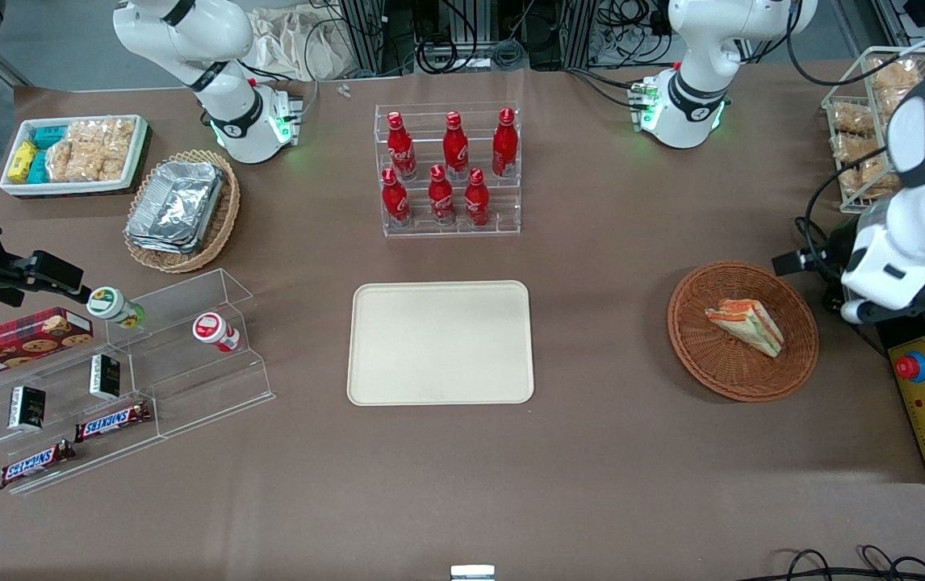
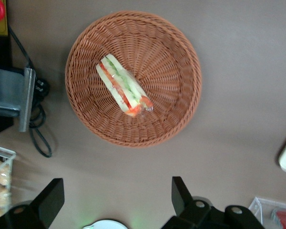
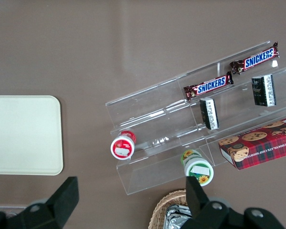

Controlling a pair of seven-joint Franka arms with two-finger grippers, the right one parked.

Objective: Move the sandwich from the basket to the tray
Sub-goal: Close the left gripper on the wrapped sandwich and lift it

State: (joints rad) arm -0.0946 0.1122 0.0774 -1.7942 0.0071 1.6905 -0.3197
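Cream-beige, the tray (image 1: 441,342) lies flat on the brown desk (image 1: 608,452), in the middle of the front camera's view. Toward the working arm's end sits the round wicker basket (image 1: 690,345), well apart from the tray, with the wrapped sandwich (image 1: 746,323) lying inside it. Above the basket hangs the left arm's hand (image 2: 114,200), its 2 fingers (image 2: 180,193) spread wide and holding nothing.

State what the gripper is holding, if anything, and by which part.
Nothing. The gripper hangs open above the table beside the basket; the sandwich lies untouched inside.
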